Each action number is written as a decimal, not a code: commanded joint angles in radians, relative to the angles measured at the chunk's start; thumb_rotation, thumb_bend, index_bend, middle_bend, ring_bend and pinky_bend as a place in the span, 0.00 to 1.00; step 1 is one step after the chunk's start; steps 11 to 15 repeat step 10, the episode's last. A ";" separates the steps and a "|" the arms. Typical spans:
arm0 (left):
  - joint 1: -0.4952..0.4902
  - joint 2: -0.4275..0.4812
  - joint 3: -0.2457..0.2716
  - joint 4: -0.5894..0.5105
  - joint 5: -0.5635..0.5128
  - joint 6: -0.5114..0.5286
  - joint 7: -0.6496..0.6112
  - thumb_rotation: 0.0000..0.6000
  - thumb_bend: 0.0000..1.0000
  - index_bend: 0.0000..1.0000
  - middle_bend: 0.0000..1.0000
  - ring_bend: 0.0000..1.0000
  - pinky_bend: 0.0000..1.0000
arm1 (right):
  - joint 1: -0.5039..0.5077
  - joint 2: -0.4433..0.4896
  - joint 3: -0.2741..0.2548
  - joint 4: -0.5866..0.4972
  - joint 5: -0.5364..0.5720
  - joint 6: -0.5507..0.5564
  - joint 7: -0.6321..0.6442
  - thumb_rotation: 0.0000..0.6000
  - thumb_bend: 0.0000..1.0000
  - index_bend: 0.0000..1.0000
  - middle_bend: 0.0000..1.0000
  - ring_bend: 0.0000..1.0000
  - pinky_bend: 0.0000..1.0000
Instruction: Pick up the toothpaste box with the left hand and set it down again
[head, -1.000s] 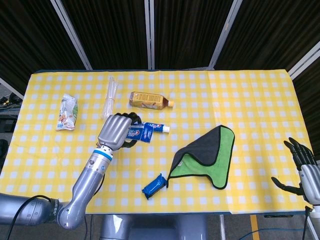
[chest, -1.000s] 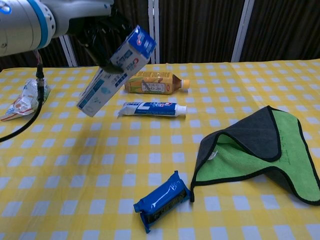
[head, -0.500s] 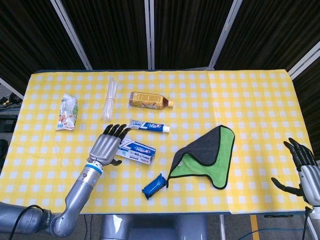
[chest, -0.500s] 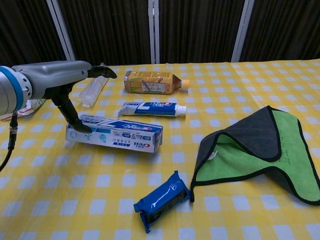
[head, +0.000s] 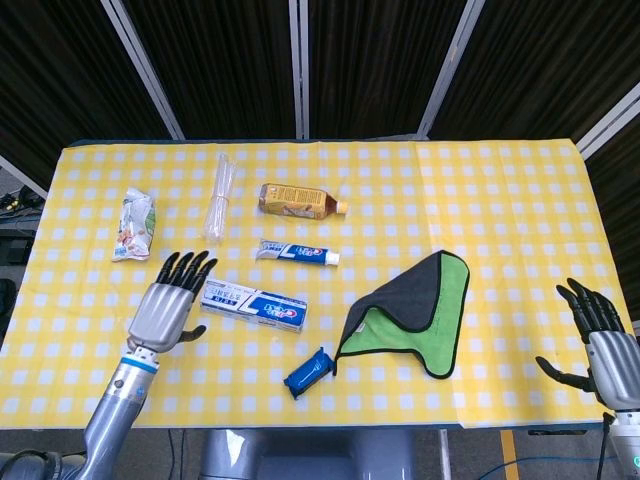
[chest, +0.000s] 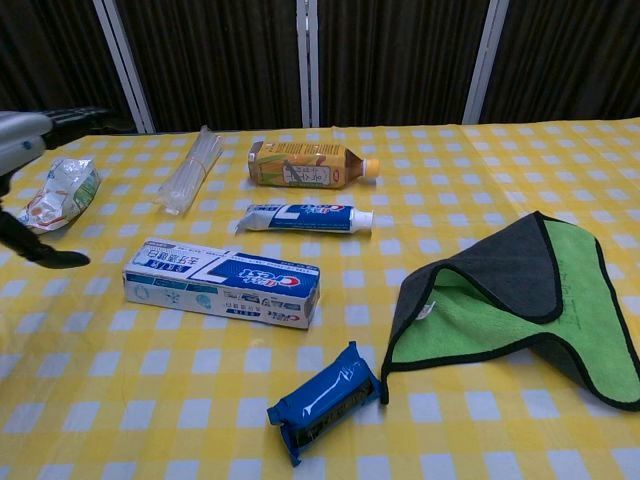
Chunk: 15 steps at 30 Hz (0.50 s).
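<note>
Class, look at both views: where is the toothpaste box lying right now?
The toothpaste box lies flat on the table, left of centre in both views, just in front of the toothpaste tube, with the open left hand beside it, not touching.

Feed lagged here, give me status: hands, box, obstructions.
Left hand open, off the box. Right hand open, idle. Toothpaste box flat on table, toothpaste tube just beyond it.
</note>
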<state>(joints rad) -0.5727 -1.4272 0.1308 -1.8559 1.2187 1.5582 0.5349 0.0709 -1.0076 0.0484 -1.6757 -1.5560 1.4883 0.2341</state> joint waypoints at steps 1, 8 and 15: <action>0.150 -0.018 0.097 0.126 0.153 0.150 -0.088 1.00 0.13 0.04 0.00 0.00 0.00 | 0.002 -0.010 -0.001 0.003 0.003 -0.004 -0.024 1.00 0.08 0.00 0.00 0.00 0.00; 0.270 -0.002 0.136 0.201 0.213 0.219 -0.126 1.00 0.08 0.01 0.00 0.00 0.00 | 0.004 -0.029 -0.004 0.009 0.002 -0.009 -0.071 1.00 0.08 0.00 0.00 0.00 0.00; 0.303 0.009 0.143 0.219 0.231 0.235 -0.156 1.00 0.08 0.01 0.00 0.00 0.00 | 0.005 -0.037 -0.005 0.012 0.004 -0.012 -0.087 1.00 0.08 0.00 0.00 0.00 0.00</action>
